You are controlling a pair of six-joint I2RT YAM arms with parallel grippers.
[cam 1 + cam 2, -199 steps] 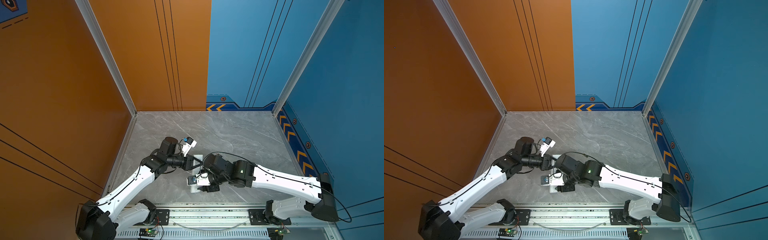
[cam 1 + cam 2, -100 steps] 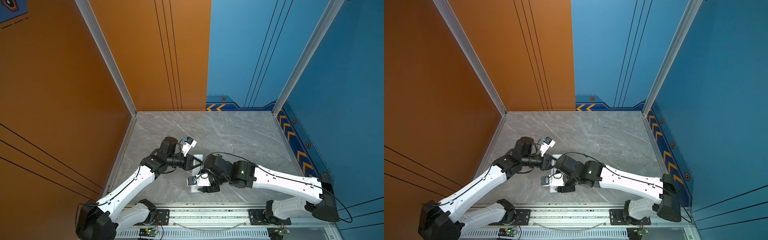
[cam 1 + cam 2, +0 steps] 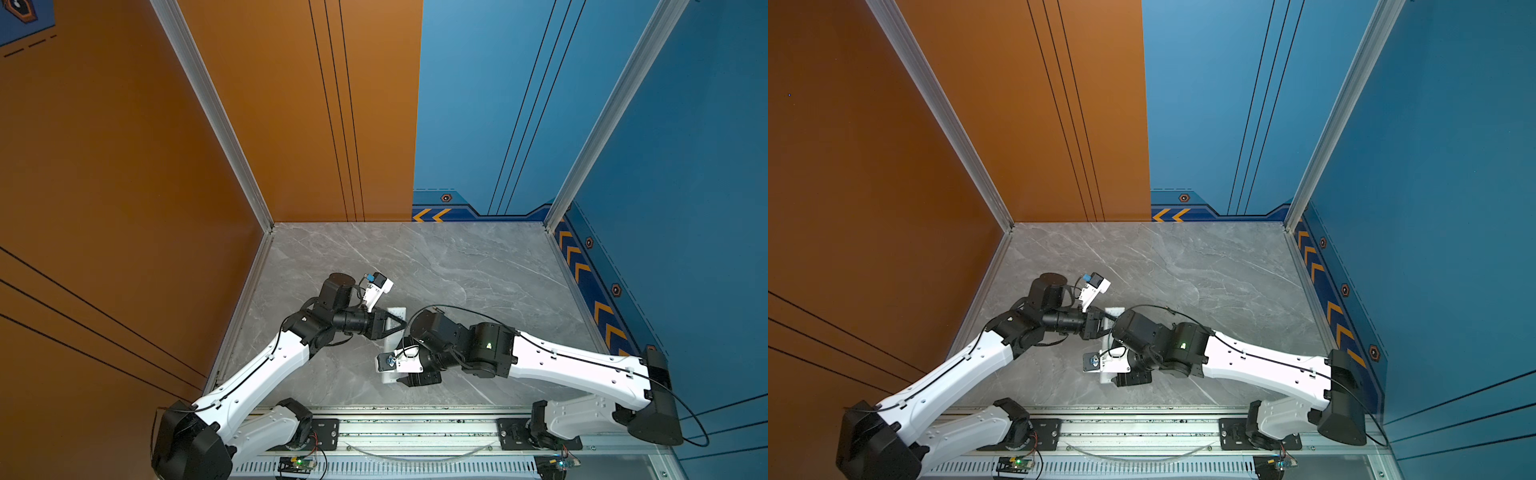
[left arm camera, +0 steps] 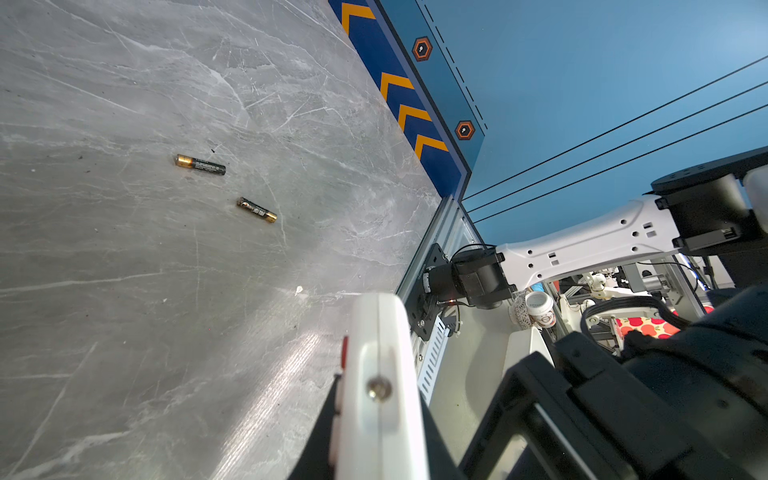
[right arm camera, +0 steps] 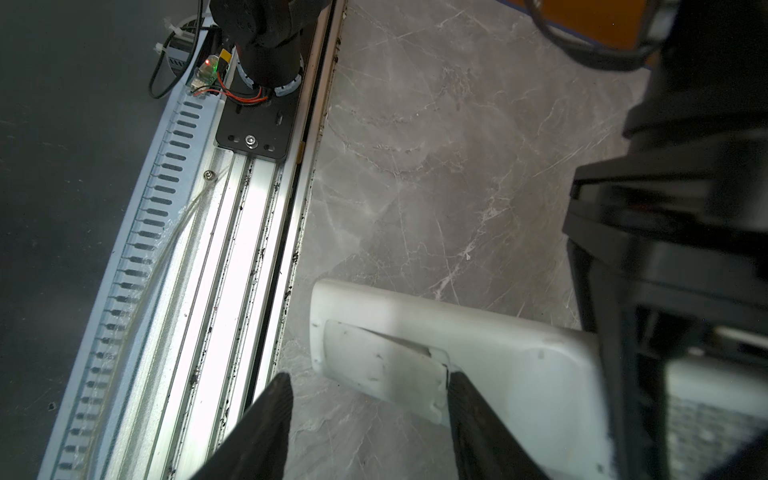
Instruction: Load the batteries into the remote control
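The remote control (image 4: pixel 380 374) is a long white bar, and my left gripper (image 4: pixel 378 432) is shut on it near one end. In both top views it runs towards the front rail (image 3: pixel 395 311) (image 3: pixel 1115 311). Its plain back (image 5: pixel 498 353) faces the right wrist camera, and the battery cover (image 5: pixel 374 365) stands slightly askew in its recess. My right gripper (image 5: pixel 368 415) is open at that end, one finger (image 5: pixel 469 415) against the cover's edge and the other (image 5: pixel 266 419) over bare table. The batteries (image 4: pixel 200 165) (image 4: pixel 257 210) lie apart on the table; the top views do not show them.
The front rail (image 5: pixel 232 257) and the arm mounts run close beside the remote's near end. Orange wall (image 3: pixel 124 208) at the left, blue wall (image 3: pixel 685 208) at the right. The right arm (image 3: pixel 561 365) stretches across the front right of the marble table (image 3: pixel 457 266).
The right gripper's jaws have spread wider at the remote's near end. Both arms and the remote have stayed almost in place.
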